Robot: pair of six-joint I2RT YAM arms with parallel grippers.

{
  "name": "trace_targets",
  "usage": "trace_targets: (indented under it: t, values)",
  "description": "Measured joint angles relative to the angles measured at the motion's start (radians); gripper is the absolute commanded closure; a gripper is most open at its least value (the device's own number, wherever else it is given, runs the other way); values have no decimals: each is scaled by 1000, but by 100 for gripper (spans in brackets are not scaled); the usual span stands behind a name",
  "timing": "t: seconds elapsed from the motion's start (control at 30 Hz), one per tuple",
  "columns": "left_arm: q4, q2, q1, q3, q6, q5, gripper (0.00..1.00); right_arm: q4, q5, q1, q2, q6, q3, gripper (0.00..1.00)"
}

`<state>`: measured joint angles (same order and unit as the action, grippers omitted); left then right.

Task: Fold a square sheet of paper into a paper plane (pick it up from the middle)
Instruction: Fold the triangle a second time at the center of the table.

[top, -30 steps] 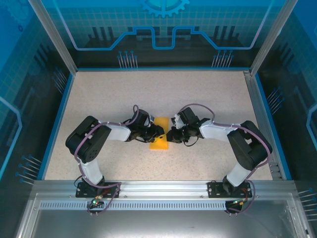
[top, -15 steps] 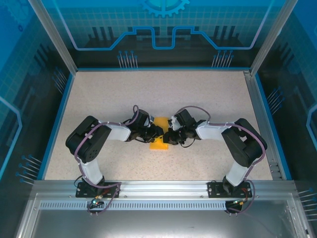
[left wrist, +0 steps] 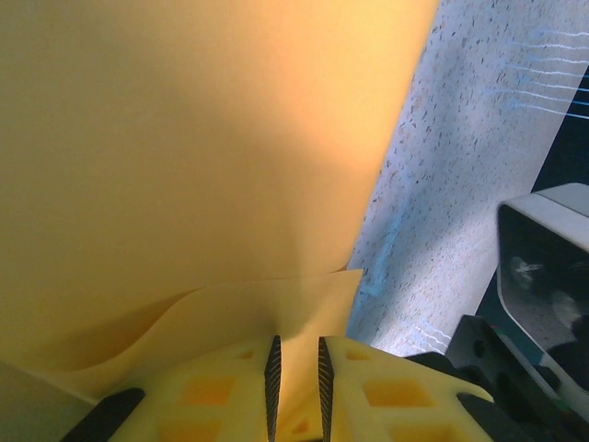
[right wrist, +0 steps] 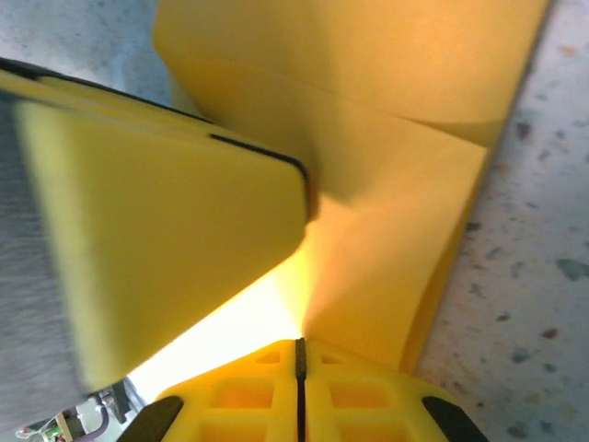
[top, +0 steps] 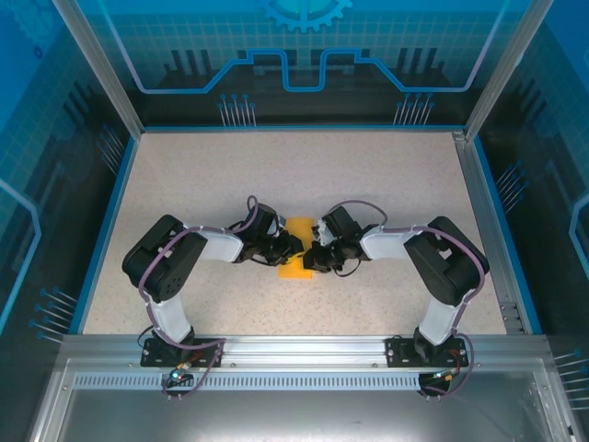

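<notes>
The paper lies on the table near its middle, in front of the two arm bases. The left end effector meets the paper's left side and the right end effector its right. They face each other, the left with its fingers apart over the paper, the right with its fingers shut at the paper.
</notes>
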<state>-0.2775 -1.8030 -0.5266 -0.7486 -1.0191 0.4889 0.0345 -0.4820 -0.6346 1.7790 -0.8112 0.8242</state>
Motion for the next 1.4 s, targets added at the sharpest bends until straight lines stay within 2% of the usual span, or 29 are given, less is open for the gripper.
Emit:
trace_targets:
  t: [1.4]
  values:
    - [2, -1, 0, 0, 3, 2, 78, 99, -24, 0, -42, 61, -22, 87]
